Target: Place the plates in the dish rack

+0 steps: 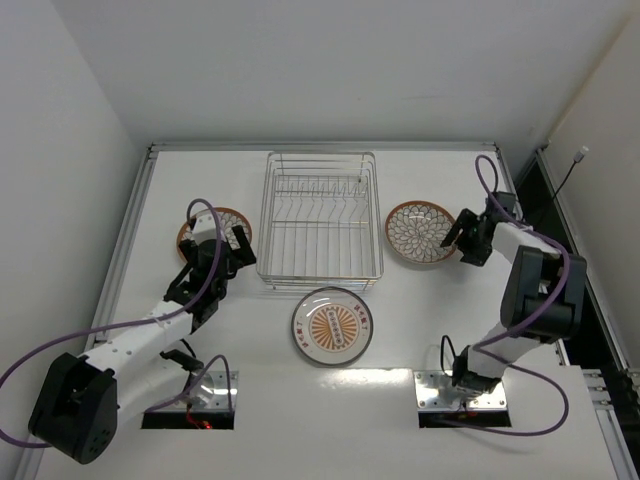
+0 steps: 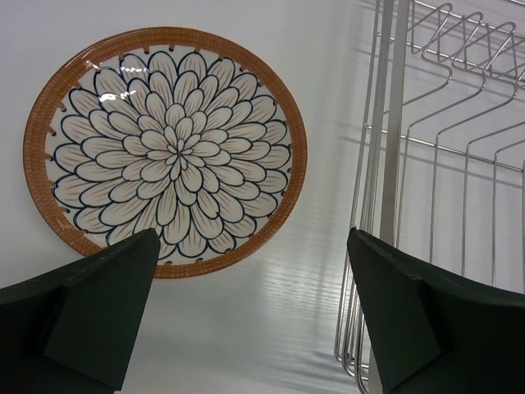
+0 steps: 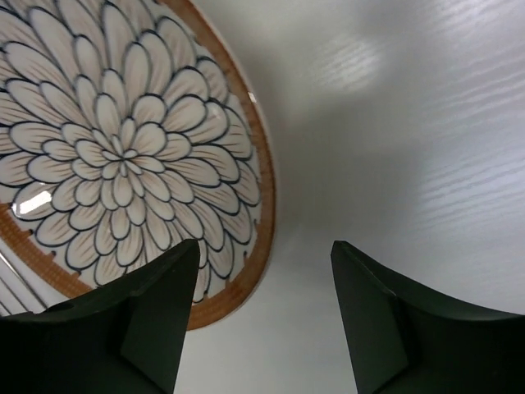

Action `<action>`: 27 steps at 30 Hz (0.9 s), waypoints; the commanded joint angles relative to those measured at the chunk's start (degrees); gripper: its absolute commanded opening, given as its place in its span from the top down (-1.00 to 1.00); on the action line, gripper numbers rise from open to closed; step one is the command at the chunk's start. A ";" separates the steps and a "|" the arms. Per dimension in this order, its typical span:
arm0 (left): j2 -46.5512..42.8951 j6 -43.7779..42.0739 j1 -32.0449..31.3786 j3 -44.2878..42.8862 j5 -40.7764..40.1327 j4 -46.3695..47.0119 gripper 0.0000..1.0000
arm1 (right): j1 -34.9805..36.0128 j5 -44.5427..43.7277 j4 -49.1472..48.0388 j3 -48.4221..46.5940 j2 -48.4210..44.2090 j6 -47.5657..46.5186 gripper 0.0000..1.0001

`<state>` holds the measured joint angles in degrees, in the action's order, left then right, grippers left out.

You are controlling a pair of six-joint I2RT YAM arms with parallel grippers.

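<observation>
The dish rack (image 1: 320,215) is seen in the upper middle of the top view. It is set on the white bench (image 1: 450,330). Three plates are laid flat on the bench around it, faces up, all outside the rack.

The big plate (image 1: 333,325) is placed just below the rack, near the middle of the view. Its white rim and orange middle are seen.

The left small plate (image 2: 164,152) is laid just left of the rack. In the top view it is partly hidden by the left arm. The left end effector (image 2: 253,238) is held above the plate's near edge. Its fingers are spread wide and nothing is held between them.

The right small plate (image 1: 420,232) is laid just right of the rack. The right end effector (image 3: 264,250) is held low at the plate's right edge. Its fingers are partly apart. One finger is seen over the orange rim and the other over the bare bench. The plate is not clamped. Whether the rim is touched cannot be told.
</observation>
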<state>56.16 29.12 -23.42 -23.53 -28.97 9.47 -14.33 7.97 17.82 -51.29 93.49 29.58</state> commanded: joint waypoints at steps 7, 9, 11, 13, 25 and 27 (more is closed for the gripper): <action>0.17 0.41 0.13 -1.52 -0.56 2.39 -0.98 | -3.16 7.23 -5.52 1.19 2.92 2.32 0.22; 0.18 0.41 0.13 -1.52 -0.56 2.39 -0.98 | -3.16 7.77 -5.52 0.66 3.63 2.32 0.45; 0.70 0.41 0.13 -1.52 -0.56 2.39 -0.98 | -3.69 8.99 -6.05 0.14 4.85 2.32 0.61; 1.23 0.41 0.13 -1.52 -0.56 2.39 -0.98 | -3.69 9.00 -6.05 -0.39 5.47 2.32 0.69; 1.76 0.41 0.13 -2.05 -0.56 2.39 -0.98 | -4.22 14.44 -6.57 -4.96 13.29 4.77 0.47; 1.76 0.41 0.13 -2.05 -0.56 1.86 -0.98 | -4.22 15.93 -7.10 -5.75 14.78 4.78 0.73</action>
<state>58.00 29.15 -23.42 -23.62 -28.99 9.54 -18.35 21.23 12.78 -54.70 105.86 33.61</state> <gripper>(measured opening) 0.992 0.183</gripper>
